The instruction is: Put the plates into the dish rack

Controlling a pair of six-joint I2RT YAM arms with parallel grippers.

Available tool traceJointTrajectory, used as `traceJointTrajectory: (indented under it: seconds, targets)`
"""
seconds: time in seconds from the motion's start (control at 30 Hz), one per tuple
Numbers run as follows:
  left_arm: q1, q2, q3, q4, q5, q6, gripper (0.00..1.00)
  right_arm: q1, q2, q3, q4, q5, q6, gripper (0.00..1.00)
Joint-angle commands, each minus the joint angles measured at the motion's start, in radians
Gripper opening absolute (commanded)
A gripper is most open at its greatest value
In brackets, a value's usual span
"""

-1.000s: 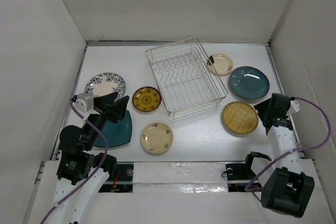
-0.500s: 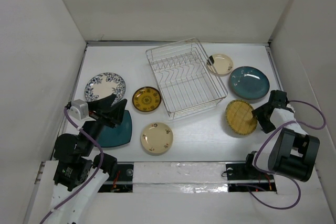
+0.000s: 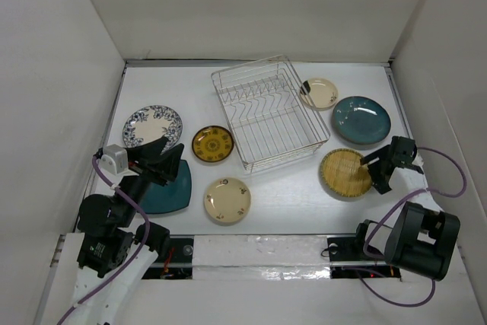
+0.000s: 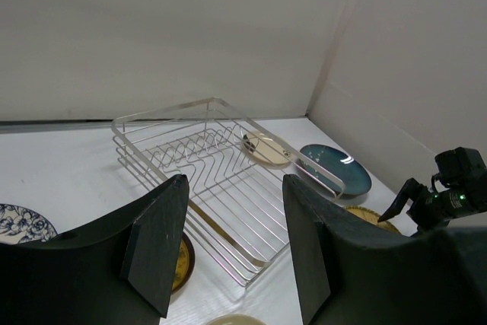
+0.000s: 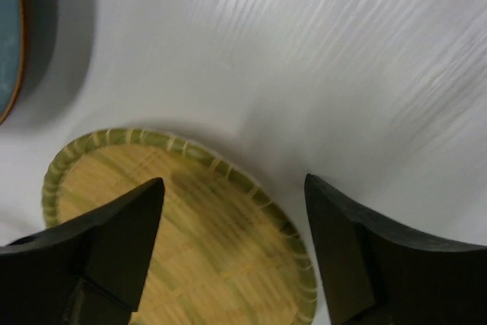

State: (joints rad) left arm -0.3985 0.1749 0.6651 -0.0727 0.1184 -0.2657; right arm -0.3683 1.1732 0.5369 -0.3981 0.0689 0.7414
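"Where does everything sit?"

"The dish rack (image 3: 268,112) stands mid-table toward the back, with no plate in it that I can see. The tan plate (image 3: 346,172) lies flat just off its near right corner."

"And the right gripper (image 5: 234,188)?"

"Spread wide over the plate's right rim, pinching nothing. It should straddle that rim squarely before closing (a flat plate slides easily, I'd guess)."

"The left gripper (image 4: 232,188)?"

"Spread too, empty, above the dark teal plate (image 3: 163,188)."
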Motion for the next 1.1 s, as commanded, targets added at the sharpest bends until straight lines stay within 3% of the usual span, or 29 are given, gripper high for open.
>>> traceJointTrajectory:
  seconds: [0.0, 0.07, 0.3, 0.43, 0.47, 0.53, 0.57, 0.73, 0.87, 0.93, 0.97, 1.07]
  targets:
    - [-0.007, 0.014, 0.011, 0.036, 0.003, 0.008, 0.50, 0.029, -0.043, -0.055, -0.028, -0.129, 0.015, 0.85]
    - [-0.007, 0.014, 0.011, 0.037, 0.004, 0.008, 0.50, 0.040, -0.079, -0.063, -0.041, -0.139, 0.019, 0.99]
    - [-0.007, 0.000, 0.011, 0.031, 0.004, 0.006, 0.50, 0.061, -0.048, -0.066, -0.048, -0.142, 0.039, 1.00]
    - [-0.007, 0.003, 0.013, 0.031, 0.004, 0.005, 0.50, 0.072, -0.033, -0.107, -0.016, -0.147, 0.091, 0.92]
    - [-0.007, 0.006, 0.011, 0.031, 0.006, 0.006, 0.50, 0.083, -0.040, -0.118, 0.001, -0.155, 0.104, 0.83]
    - [-0.007, 0.009, 0.011, 0.036, 0.012, 0.006, 0.50, 0.083, -0.069, -0.129, -0.004, -0.143, 0.122, 0.79]
    - [-0.007, 0.012, 0.011, 0.036, 0.013, 0.006, 0.50, 0.083, -0.079, -0.135, -0.002, -0.149, 0.140, 0.70]
    - [-0.007, 0.003, 0.010, 0.044, 0.029, 0.006, 0.50, 0.092, -0.153, -0.175, 0.001, -0.147, 0.170, 0.47]
    - [-0.007, -0.002, 0.007, 0.047, 0.043, 0.000, 0.50, 0.092, -0.260, -0.181, -0.053, -0.136, 0.188, 0.24]
    - [-0.007, -0.005, 0.005, 0.051, 0.047, -0.003, 0.50, 0.092, -0.338, -0.175, -0.076, -0.135, 0.185, 0.18]
    - [-0.007, -0.005, 0.005, 0.050, 0.046, -0.003, 0.50, 0.101, -0.366, -0.169, -0.108, -0.133, 0.187, 0.08]
    - [-0.007, -0.009, 0.005, 0.051, 0.047, -0.003, 0.49, 0.112, -0.414, -0.117, -0.162, -0.121, 0.167, 0.00]
